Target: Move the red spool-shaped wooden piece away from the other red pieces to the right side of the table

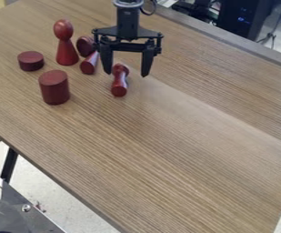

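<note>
Nearest, btm L corner: metal plate (36, 216) w/ screw head (26, 208), pale floor (63, 195) beyond, plus dark table leg (10, 164). Above, wood-grain tabletop (167, 145), slanting across most of view. On it, L side, nearest of the dk red pcs: thick cylinder (55, 88), upright. Just R of it, slightly farther: slim pin (119, 82), lying flat, rounded knob at far end, beneath gripper (127, 73). Gripper pointing down, empty, jaws wide apart w/ clear gap btwn; one tip just beside pin's knob, contact unclear. Farther back, far L: low disc (31, 62), flat. Btwn disc and gripper: tapered pc (89, 66), tipped over, w/ round pc (85, 45) right behind; can't tell if joined. Beside these: cone-shaped peg (66, 53) w/ ball head, upright. Farthest, past table edge, top R: blk equipment case (244, 20) w/ small blue lights, thin stand (275, 32) nr it.
</note>
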